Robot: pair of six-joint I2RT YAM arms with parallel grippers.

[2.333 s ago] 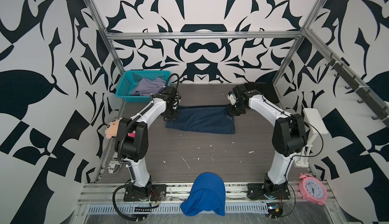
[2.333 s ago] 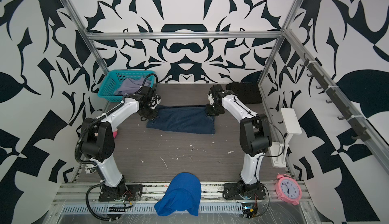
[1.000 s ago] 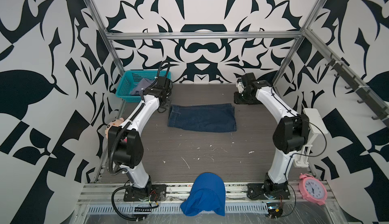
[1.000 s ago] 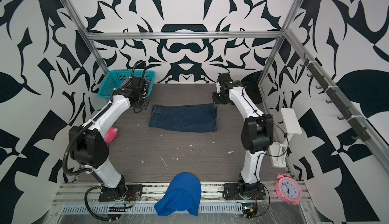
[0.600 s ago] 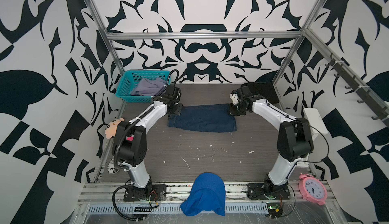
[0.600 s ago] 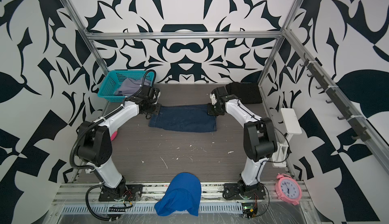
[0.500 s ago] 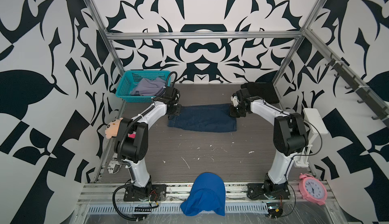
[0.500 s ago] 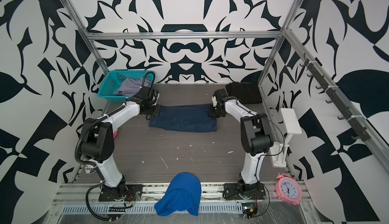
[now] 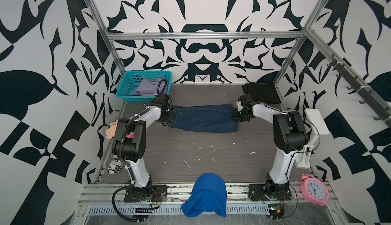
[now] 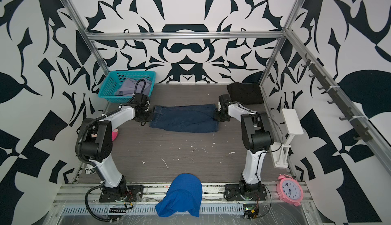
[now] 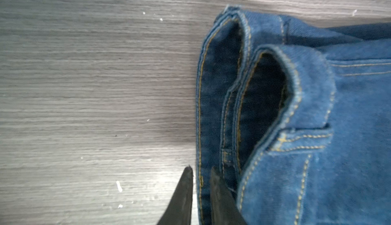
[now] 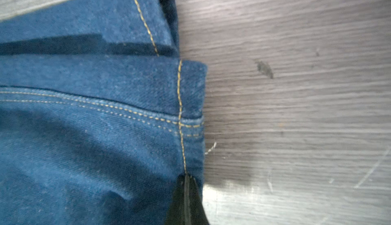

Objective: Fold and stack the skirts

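Left gripper [image 11: 201,172]: nearly closed, its two tips slightly apart at the edge of the waistband, not pinching it, at the left end of the denim skirt [image 9: 203,119].
Right gripper [image 12: 186,177]: clenched tight at the hem corner on the skirt's right end. As far as the wrist view shows, the hem is caught between the tips.
Denim skirt, position: flat on the counter [image 9: 201,150], towards the far side, between the two arms. It is already doubled, as two waistband layers show in the left wrist view.
Long axis: runs left to right, waistband left, hem right.
Bearing: the skirt lies to the right of the left gripper and to the left of the right gripper, each at its own short end.
Nearer arm: neither, since both are on the cloth. The right arm is the nearer to the black skirt [image 9: 261,92], which lies folded in the far right corner just beyond the right gripper.
Third skirt: the lavender-grey skirt [image 9: 146,86] lies in the basket [image 9: 124,86], far left.
Change: a second ago both grippers stood off the denim, the left by the basket and the right by the black skirt. Both have since come back to the ends, and the right has closed.
Judgement: the skirt is being straightened on the counter. The skirt must stay taut along its long axis to lie flat.
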